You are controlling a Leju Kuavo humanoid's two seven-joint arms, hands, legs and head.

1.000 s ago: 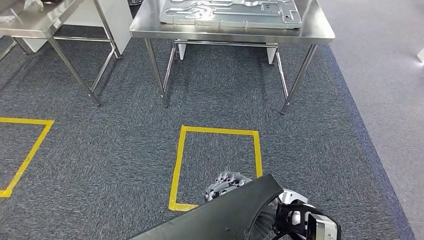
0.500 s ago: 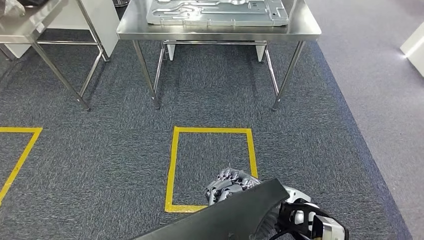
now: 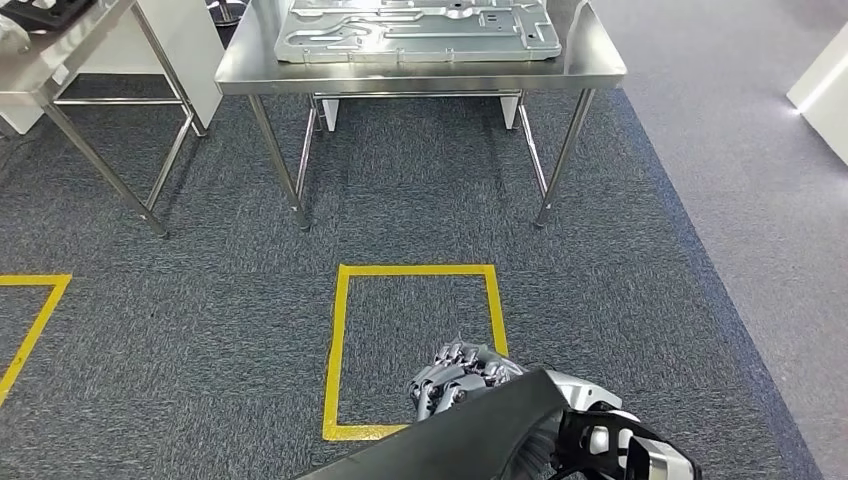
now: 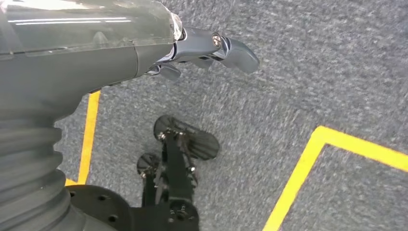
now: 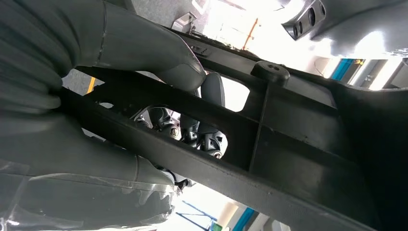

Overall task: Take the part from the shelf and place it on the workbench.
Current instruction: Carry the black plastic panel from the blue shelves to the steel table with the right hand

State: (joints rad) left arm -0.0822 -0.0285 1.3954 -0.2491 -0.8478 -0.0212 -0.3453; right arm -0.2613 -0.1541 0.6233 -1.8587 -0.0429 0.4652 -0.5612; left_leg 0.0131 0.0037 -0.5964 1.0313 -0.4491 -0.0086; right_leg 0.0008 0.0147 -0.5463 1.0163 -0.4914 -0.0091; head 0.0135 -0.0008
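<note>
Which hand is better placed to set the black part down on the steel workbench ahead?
The right hand: its fingers already grip the black part, facing the workbench. The left hand hangs over the carpet, holding nothing.

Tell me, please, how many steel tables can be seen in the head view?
2. One steel table stands straight ahead beyond the yellow floor square, bearing a metal plate. The other is at far left, partly cut off; more may lie out of frame.
</note>
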